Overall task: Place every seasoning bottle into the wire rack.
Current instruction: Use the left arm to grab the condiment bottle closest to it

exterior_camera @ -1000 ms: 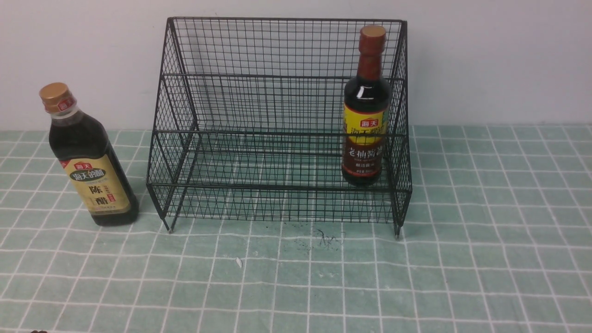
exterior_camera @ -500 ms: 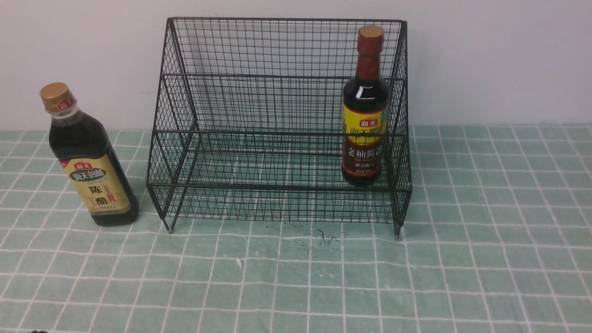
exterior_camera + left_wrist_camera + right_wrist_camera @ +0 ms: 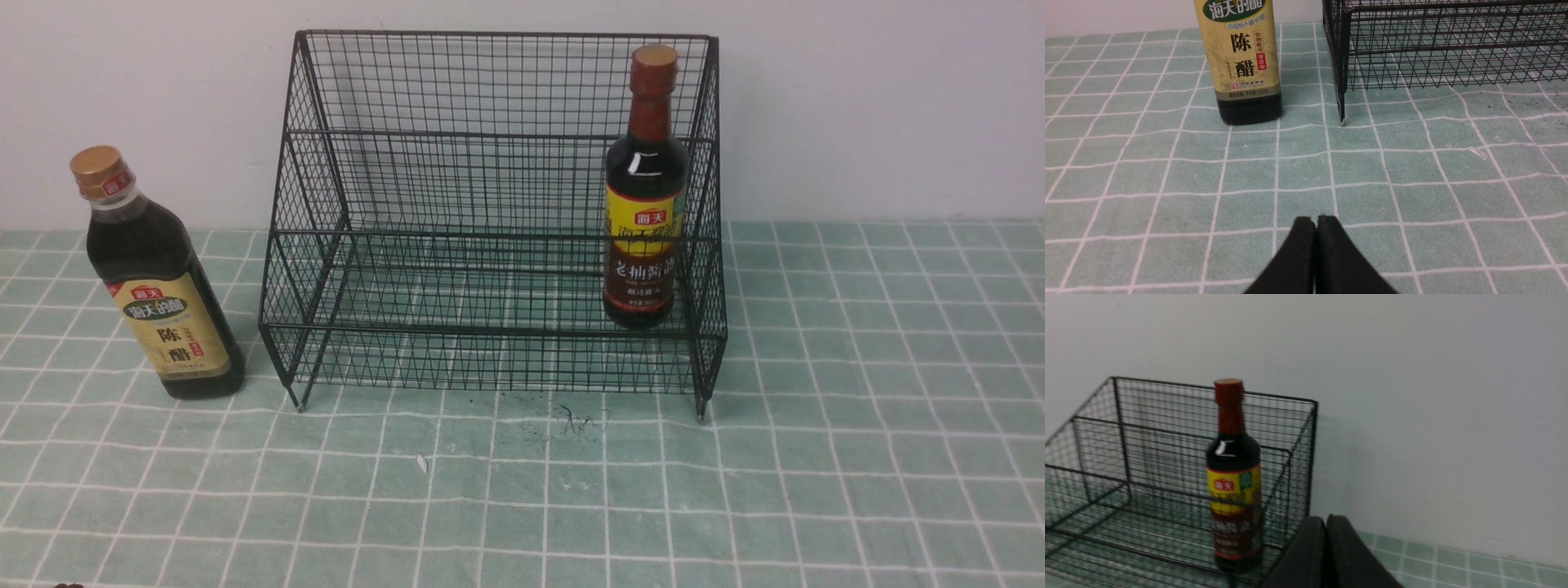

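The black wire rack (image 3: 490,135) stands against the wall. The slim long-necked bottle (image 3: 645,188) with a reddish-brown cap stands upright on the rack's lower tier at its right end; it also shows in the right wrist view (image 3: 1233,473). The broad bottle (image 3: 155,282) with a gold cap and tan label stands upright on the cloth just left of the rack; its lower half shows in the left wrist view (image 3: 1241,61). My left gripper (image 3: 1316,219) is shut and empty, well short of that bottle. My right gripper (image 3: 1326,518) is shut and empty, off the rack's right end. Neither gripper shows in the front view.
A green cloth (image 3: 857,408) with a white grid covers the table. A plain white wall (image 3: 882,106) rises right behind the rack. The rack's front left leg (image 3: 1342,110) stands close to the broad bottle. Dark specks (image 3: 571,420) lie on the cloth before the rack.
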### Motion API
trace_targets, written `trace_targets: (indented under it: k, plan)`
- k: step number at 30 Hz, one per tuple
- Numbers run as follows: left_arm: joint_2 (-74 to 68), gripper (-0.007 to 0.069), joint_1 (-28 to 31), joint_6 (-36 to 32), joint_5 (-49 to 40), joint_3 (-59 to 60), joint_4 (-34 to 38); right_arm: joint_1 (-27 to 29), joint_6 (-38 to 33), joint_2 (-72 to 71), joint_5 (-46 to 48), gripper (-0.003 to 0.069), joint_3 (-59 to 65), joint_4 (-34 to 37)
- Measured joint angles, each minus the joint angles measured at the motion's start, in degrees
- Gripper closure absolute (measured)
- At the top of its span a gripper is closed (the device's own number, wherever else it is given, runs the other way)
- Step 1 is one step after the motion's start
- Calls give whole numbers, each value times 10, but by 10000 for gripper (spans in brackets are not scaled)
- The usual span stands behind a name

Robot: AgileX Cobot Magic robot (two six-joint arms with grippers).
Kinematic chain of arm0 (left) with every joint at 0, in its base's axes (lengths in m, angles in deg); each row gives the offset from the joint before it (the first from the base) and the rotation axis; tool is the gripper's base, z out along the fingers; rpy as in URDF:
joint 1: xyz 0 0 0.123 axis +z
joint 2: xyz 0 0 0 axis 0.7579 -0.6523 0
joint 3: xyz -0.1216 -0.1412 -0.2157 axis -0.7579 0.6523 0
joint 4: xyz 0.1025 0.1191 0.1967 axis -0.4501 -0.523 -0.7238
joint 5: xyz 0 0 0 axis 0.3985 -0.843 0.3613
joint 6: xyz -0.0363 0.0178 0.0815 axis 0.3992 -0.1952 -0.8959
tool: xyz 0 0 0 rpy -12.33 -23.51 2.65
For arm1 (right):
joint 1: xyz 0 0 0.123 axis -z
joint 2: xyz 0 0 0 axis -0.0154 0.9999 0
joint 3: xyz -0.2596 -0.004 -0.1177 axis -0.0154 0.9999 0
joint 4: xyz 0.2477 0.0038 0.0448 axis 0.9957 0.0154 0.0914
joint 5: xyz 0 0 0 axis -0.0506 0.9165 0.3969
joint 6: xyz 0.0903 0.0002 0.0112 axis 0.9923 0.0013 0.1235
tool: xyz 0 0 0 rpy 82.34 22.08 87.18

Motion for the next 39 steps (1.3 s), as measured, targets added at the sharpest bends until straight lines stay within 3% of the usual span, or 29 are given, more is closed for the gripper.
trace_targets:
  k: [4,9,15,39]
  plan:
    - [0,638,0,0,0,0,0,98,13,-58,1,671,89,-10]
    - [0,638,0,0,0,0,0,149,13,-142,17,671,203,-11]
    - [0,638,0,0,0,0,0,149,15,-179,83,671,216,-1]
    - [0,638,0,0,0,0,0,149,15,-181,87,671,215,0]
